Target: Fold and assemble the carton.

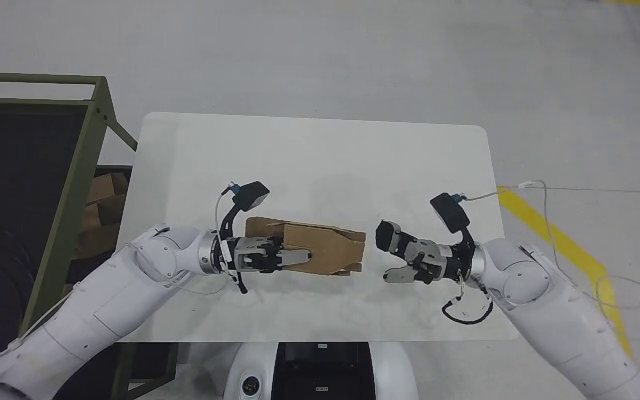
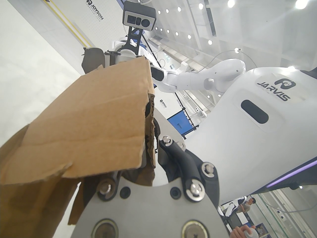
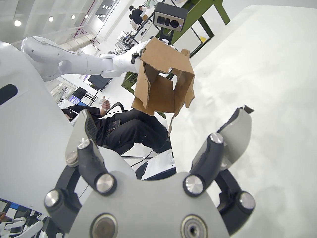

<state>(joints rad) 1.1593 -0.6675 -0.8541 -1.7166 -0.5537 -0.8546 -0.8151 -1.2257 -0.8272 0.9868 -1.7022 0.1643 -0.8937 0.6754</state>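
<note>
The white bench (image 1: 320,160) takes up most of the top view. A green metal rack (image 1: 70,150) stands off its 9 o'clock side, with flat cardboard sheets (image 1: 98,208) stacked inside. A yellow stripe (image 1: 552,232) runs across the floor beyond the bench's 3 o'clock edge. The brown corrugated carton (image 1: 318,247) sits close to the bench's middle, a little toward 6 o'clock, with its long axis running from 9 to 3 o'clock. It is opened into a rough rectangular tube with both ends unclosed and ragged edges. In the right wrist view it appears to be held up off the bench top, with a loose flap (image 3: 188,92) hanging from its open end. The left end effector (image 1: 290,258) is at the carton's 9 o'clock end. Its fingers lie along the top panel and are pressed onto the cardboard wall, pinching the carton. The right end effector (image 1: 390,257) is at the carton's 3 o'clock end, near it but not touching. It faces the open mouth with its fingers (image 3: 86,125) spread wide and nothing between them. A thin black cable (image 1: 465,312) loops under the right wrist toward 5 o'clock.
</note>
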